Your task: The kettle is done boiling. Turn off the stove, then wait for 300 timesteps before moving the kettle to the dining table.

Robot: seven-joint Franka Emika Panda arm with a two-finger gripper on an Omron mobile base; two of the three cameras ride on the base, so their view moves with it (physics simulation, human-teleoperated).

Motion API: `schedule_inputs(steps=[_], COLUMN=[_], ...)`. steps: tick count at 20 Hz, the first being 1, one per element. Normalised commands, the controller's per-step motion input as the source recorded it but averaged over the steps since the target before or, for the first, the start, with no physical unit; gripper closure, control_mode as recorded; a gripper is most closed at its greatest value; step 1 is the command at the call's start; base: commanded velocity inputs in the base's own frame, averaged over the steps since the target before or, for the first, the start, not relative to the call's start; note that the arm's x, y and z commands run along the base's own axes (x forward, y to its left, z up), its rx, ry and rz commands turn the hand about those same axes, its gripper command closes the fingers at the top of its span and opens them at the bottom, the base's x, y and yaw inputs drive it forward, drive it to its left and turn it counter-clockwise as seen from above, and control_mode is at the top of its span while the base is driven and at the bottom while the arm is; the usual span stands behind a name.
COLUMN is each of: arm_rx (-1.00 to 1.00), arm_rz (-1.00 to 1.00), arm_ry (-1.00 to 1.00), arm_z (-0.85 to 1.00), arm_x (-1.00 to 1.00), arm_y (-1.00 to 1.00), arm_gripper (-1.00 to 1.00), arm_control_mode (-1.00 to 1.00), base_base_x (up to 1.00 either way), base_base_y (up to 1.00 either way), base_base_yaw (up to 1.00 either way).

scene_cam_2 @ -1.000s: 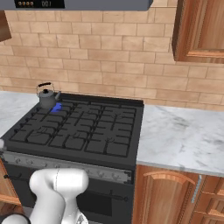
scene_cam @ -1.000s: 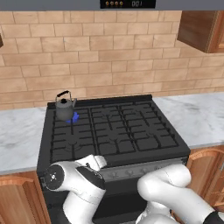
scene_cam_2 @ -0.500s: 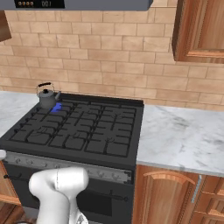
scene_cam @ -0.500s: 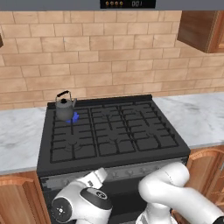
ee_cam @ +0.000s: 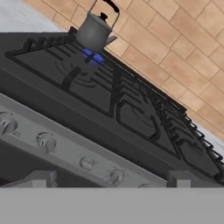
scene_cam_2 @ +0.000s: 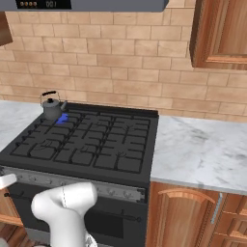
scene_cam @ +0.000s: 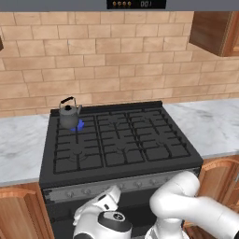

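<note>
Kettle (scene_cam: 68, 115) sat upright on the back-left burner of the stove (scene_cam: 116, 140), spout toward the middle of the cooktop, with a blue flame (scene_cam: 79, 125) lit at its base on the right side. Right base view showed the same: kettle (scene_cam_2: 51, 106) at the far-left rear corner, blue glow just beside it. Gripper (ee_cam: 109, 181) was low in front of the range, level with the grey knob strip (ee_cam: 65, 151), fingers spread wide with nothing between them and not touching any knob. Hand view was rolled, so the cooktop ran diagonally; the kettle (ee_cam: 94, 30) was at its far end against the brick wall (ee_cam: 175, 48). Marble countertop (scene_cam_2: 198, 149) flanked the stove on both sides, wooden cabinets (scene_cam_2: 193, 217) below.
</note>
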Motion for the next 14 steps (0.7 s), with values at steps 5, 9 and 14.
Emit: schedule_inputs(steps=[5,9,14], arm_rx=[0.00,0.00,0.00], arm_rz=[0.01,0.00,0.00], arm_ry=[-0.17,-0.20,-0.11], arm_z=[-0.29,-0.33,-0.32], arm_x=[0.29,0.18,0.21], arm_y=[-0.02,0.00,0.01], arm_gripper=[-1.00,-1.00,-1.00], arm_control_mode=[-1.00,-1.00,-1.00], base_base_x=[0.00,0.00,0.00], base_base_y=[0.00,0.00,0.00], base_base_yaw=[0.00,0.00,0.00])
